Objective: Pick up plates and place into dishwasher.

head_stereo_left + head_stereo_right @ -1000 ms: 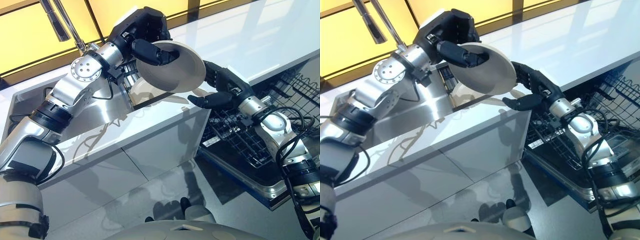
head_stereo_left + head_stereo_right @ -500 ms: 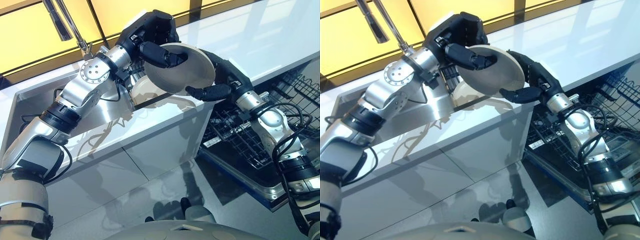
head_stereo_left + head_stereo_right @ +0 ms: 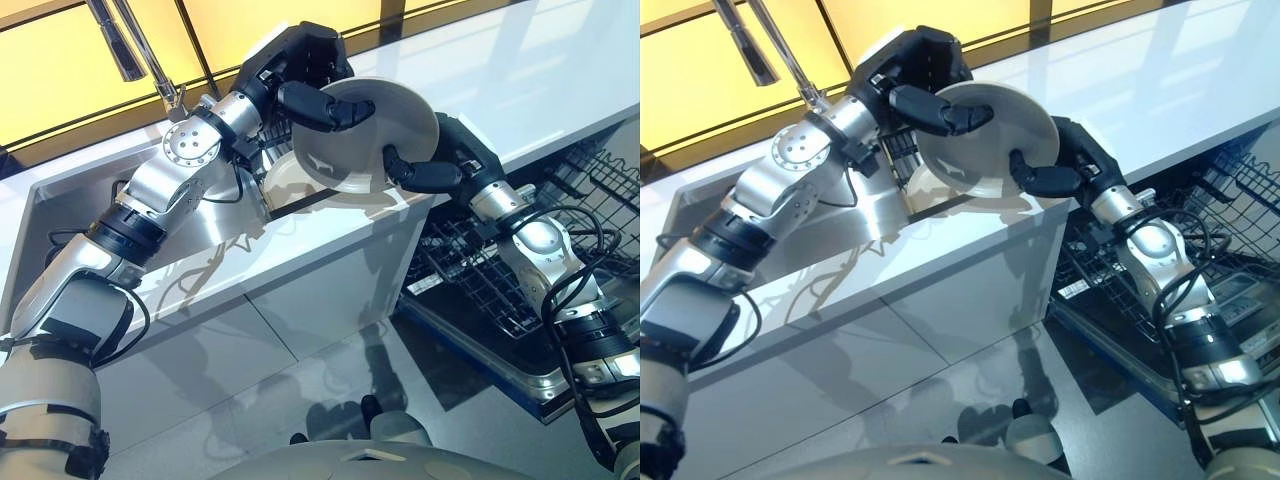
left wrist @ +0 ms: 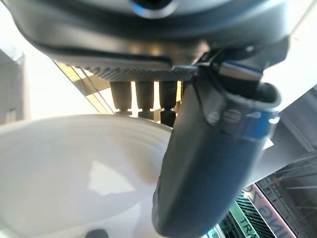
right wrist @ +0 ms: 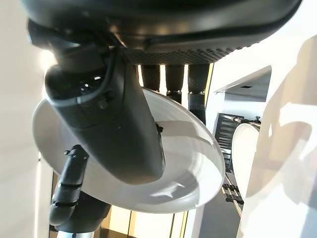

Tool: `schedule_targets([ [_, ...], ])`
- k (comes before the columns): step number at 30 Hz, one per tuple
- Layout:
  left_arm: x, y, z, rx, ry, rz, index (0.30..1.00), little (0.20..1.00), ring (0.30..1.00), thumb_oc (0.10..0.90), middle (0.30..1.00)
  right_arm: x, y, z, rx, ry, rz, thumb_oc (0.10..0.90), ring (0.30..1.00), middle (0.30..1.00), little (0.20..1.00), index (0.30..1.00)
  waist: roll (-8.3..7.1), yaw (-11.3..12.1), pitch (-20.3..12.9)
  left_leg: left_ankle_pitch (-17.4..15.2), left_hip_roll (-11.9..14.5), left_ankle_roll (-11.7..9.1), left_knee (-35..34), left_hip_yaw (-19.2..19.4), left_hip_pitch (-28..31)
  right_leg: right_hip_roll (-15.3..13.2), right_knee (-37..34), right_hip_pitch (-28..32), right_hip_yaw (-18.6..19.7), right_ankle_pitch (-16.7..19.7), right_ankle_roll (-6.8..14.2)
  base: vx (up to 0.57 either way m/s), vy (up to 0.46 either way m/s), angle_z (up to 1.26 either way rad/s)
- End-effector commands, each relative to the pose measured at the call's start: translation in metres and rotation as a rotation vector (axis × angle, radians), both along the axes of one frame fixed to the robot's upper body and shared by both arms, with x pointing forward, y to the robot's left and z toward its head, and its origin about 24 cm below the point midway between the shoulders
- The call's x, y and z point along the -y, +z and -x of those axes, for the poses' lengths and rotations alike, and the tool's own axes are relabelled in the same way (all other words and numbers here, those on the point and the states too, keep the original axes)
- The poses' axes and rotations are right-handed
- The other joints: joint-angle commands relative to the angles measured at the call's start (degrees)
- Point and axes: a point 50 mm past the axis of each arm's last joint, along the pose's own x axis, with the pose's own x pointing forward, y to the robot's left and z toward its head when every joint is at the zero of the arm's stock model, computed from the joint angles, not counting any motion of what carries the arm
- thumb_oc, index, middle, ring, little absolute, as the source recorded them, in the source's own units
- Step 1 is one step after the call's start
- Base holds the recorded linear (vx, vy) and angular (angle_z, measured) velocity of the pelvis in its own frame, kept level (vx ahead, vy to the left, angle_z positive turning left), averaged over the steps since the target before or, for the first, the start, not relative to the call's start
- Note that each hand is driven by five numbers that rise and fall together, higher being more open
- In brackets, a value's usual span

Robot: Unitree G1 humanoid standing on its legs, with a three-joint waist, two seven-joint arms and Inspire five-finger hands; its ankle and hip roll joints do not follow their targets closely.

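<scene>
- The plate [image 3: 372, 135] is in the air above the counter corner, tilted on edge, its face toward the camera.
- My left hand [image 3: 300, 80] holds its rim at the 10 o'clock side: thumb curled across the face, fingers behind, as the left wrist view confirms.
- Change: my right hand [image 3: 440, 165], which a second ago hung apart and spread below the plate's 4 o'clock edge, now clamps that edge. In the right wrist view the thumb lies across the face and the fingers wrap the back.
- Both hands therefore grip the plate at once. I judge this to be the midpoint of a hand-over from left to right.
- Meaning for the task: the right arm is the one on the rack side, so the left hand must release before the plate can travel.
- A second plate [image 3: 940, 186] stands in the sink [image 3: 190, 225], at 7 o'clock of the held plate, near the faucet [image 3: 125, 45].
- The white counter [image 3: 520, 70] runs off toward 2 o'clock.
- The dishwasher rack [image 3: 500, 270] stands pulled out at 4 o'clock of the plate, below counter level. I see no plate in its visible tines.
- Risk: a premature left release may let the tilted plate pivot in the right-hand pinch.
</scene>
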Motion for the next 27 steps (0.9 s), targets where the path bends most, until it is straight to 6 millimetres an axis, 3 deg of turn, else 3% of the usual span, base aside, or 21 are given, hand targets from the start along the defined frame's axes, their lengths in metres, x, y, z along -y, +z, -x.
schedule_targets([
  [1,-0.009,0.068,0.004,0.211,0.006,0.108,0.300,0.200,0.300,0.100,0.300,-0.007,0.073,0.000,0.323,0.051,-0.120,0.100,0.300,0.300,0.200,0.300,-0.89,0.9,-5.0,-4.2,-1.4,1.4,0.8,-1.0,1.6,1.8,3.3,0.6,-0.7,-4.5,3.8,0.00,0.000,0.00],
  [5,-0.012,0.067,0.002,0.201,0.021,0.101,0.300,0.200,0.300,0.100,0.300,-0.005,0.074,-0.001,0.327,0.038,-0.118,0.100,0.300,0.300,0.200,0.300,-0.72,0.8,-5.0,-4.3,-1.4,1.4,0.8,-1.0,1.6,1.7,3.2,0.6,-0.7,-4.6,3.8,0.00,0.000,0.00],
  [6,-0.013,0.067,0.002,0.200,0.022,0.101,0.361,0.271,0.361,0.171,0.361,-0.004,0.074,-0.001,0.327,0.037,-0.117,0.100,0.300,0.300,0.200,0.300,-0.72,0.8,-5.0,-4.3,-1.4,1.4,0.8,-1.0,1.6,1.7,3.2,0.6,-0.7,-4.6,3.8,0.00,0.000,0.00],
  [7,-0.014,0.067,0.001,0.199,0.030,0.099,0.900,0.900,0.900,0.800,0.900,-0.003,0.074,-0.001,0.327,0.031,-0.118,0.100,0.300,0.300,0.200,0.300,-0.71,0.8,-5.0,-4.2,-1.3,1.4,0.8,-1.0,1.6,1.7,3.2,0.7,-0.7,-4.5,3.8,0.00,0.000,0.00],
  [15,-0.025,0.075,0.003,0.224,0.045,0.142,0.900,0.900,0.900,0.800,0.900,0.013,0.072,-0.001,0.333,-0.050,-0.081,0.100,0.300,0.300,0.200,0.300,-0.71,0.8,-5.1,-4.2,-1.3,1.3,0.8,-0.9,1.6,1.7,3.0,0.8,-0.7,-4.4,3.8,0.00,0.000,0.00],
  [24,-0.068,0.086,0.005,0.187,0.099,0.343,0.900,0.900,0.900,0.800,0.900,0.040,0.072,0.004,0.343,-0.142,-0.106,0.100,0.300,0.300,0.200,0.300,-0.47,0.6,-5.3,-4.4,-1.3,1.1,0.7,-0.6,1.8,1.6,3.0,0.6,-0.7,-4.3,3.9,0.00,0.000,0.00],
  [27,-0.086,0.076,0.000,0.186,0.217,0.271,0.900,0.900,0.900,0.800,0.900,0.047,0.073,0.005,0.356,-0.185,-0.119,0.100,0.300,0.300,0.200,0.300,-0.44,0.6,-5.3,-4.4,-1.3,1.2,0.8,-0.6,1.8,1.6,3.3,0.5,-0.6,-4.4,3.9,0.00,0.005,-0.01],
])
